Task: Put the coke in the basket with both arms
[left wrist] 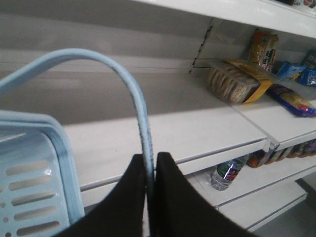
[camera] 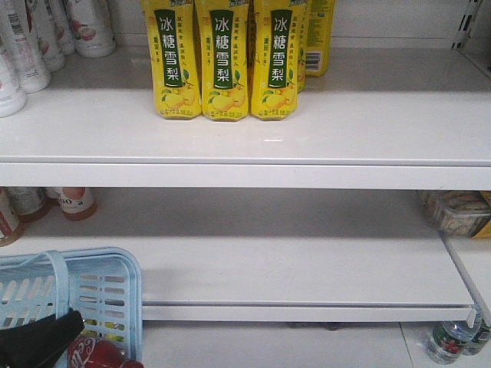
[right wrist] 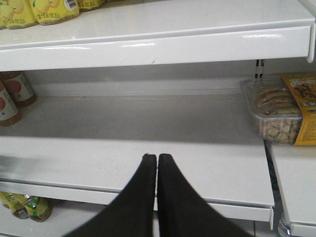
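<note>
The light blue basket [camera: 100,295] hangs at the lower left of the front view. A small red coke bottle [camera: 96,354] lies inside it, partly hidden by a black arm part [camera: 38,341]. In the left wrist view my left gripper [left wrist: 150,163] is shut on the basket's thin blue handle [left wrist: 131,89], which arches up and to the left; the basket rim [left wrist: 59,148] shows at the left. In the right wrist view my right gripper [right wrist: 157,160] is shut and empty, in front of the bare middle shelf [right wrist: 148,153]. The right gripper does not show in the front view.
Yellow pear-drink bottles [camera: 222,61] stand on the upper shelf, white bottles [camera: 31,46] at its left. Reddish-brown bottles [right wrist: 15,94] stand at the middle shelf's left. A clear snack box [right wrist: 274,116] sits at the right. Water bottles stand on the lowest shelf.
</note>
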You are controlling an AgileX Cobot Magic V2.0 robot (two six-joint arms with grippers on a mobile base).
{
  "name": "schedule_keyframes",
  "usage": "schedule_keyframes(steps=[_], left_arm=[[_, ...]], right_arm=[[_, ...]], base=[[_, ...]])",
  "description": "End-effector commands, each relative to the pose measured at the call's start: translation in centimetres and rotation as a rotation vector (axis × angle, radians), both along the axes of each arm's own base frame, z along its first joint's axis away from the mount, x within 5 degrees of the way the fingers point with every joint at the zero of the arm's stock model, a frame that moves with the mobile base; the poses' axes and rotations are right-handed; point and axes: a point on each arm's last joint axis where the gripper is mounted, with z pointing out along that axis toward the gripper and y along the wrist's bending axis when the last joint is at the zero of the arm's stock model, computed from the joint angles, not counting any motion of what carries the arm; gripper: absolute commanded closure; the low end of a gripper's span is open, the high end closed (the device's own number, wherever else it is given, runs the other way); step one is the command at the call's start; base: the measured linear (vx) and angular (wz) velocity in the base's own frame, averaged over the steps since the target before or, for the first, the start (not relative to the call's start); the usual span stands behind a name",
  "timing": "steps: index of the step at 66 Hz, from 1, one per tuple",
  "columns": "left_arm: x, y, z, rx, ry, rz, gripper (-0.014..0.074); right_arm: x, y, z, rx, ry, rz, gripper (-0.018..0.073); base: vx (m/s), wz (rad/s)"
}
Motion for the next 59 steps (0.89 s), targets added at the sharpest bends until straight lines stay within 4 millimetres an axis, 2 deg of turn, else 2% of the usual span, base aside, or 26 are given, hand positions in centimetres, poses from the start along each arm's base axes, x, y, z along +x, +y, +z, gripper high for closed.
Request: schedule_keyframes(steps=[1, 9, 14, 37, 59], left_arm=[[-0.5, -0.1, 0.4, -0.077, -0.061, -0.026, 0.0603], [-1.2, 0.8, -1.6, -0.126, 0.025, 0.043, 0.0603], [-1.4, 1.3, -1.8, -0.112, 0.041, 0.076, 0.0603], [-2.6, 2.3, -0.4, 0.103, -0.299, 0.047, 0.0603], [-2.9, 4.1, 0.3, 0.139, -0.412, 0.284, 0.0603]], right_arm=[[0.2, 0.1, 1.2, -0.005, -0.079, 0.012, 0.0567], [0.2, 0.1, 1.2, -0.005, -0.079, 0.012, 0.0567], [0.2, 0.1, 1.2, -0.005, -0.079, 0.012, 0.0567], [0.2, 0.1, 1.2, -0.005, -0.079, 0.012, 0.0567], [0.2, 0.1, 1.2, -0.005, -0.079, 0.012, 0.0567]], base=[[0.00, 0.00], [0.00, 0.00], [0.00, 0.00], [0.00, 0.00], [0.00, 0.00]])
